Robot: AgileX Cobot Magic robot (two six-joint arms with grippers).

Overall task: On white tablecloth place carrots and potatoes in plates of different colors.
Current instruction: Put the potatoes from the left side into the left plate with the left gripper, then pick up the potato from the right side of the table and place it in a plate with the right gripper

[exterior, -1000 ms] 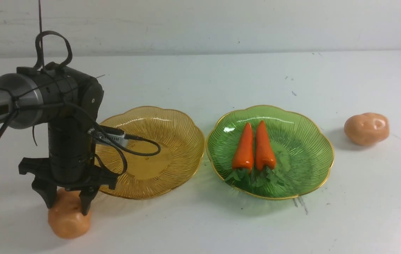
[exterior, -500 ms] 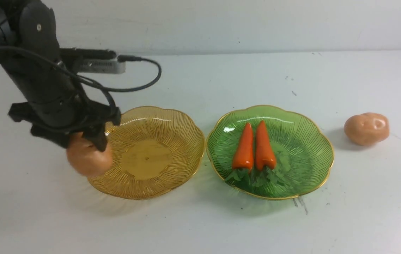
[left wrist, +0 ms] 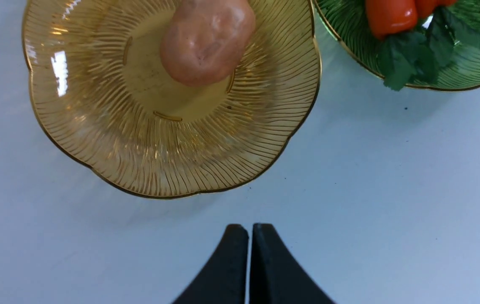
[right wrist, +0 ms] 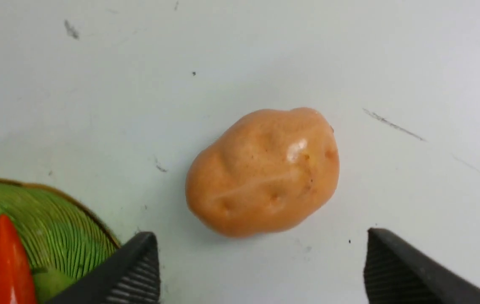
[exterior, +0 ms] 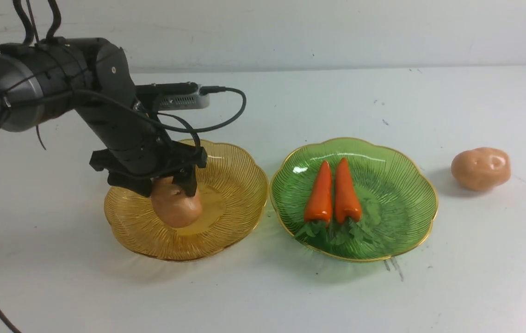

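Note:
In the front view my left gripper [exterior: 169, 192] has its fingers on either side of a tan potato [exterior: 176, 210] low over the middle of the amber plate [exterior: 244, 185]. In the left wrist view the left gripper [left wrist: 250, 228] is shut and empty over the white tablecloth [left wrist: 391, 190], and the potato [left wrist: 206, 40] lies in the amber plate [left wrist: 96, 160]. Two carrots [exterior: 332, 192] lie in the green plate [exterior: 401, 185]. My right gripper [right wrist: 260, 236] is open over the second potato [right wrist: 265, 171], which lies on the cloth [exterior: 480, 169].
The two plates sit side by side, almost touching, mid-table on the tablecloth [exterior: 263, 296]. The back wall runs behind the table's far edge. The green plate's rim [right wrist: 54, 219] shows beside my right gripper's finger. In the front view only a dark sliver of the right arm shows at the right edge.
In the front view my left gripper gripped the potato on the cloth at the near left, lifted it, and carried it right over the amber plate. The right gripper's dark tip left the lower right edge.

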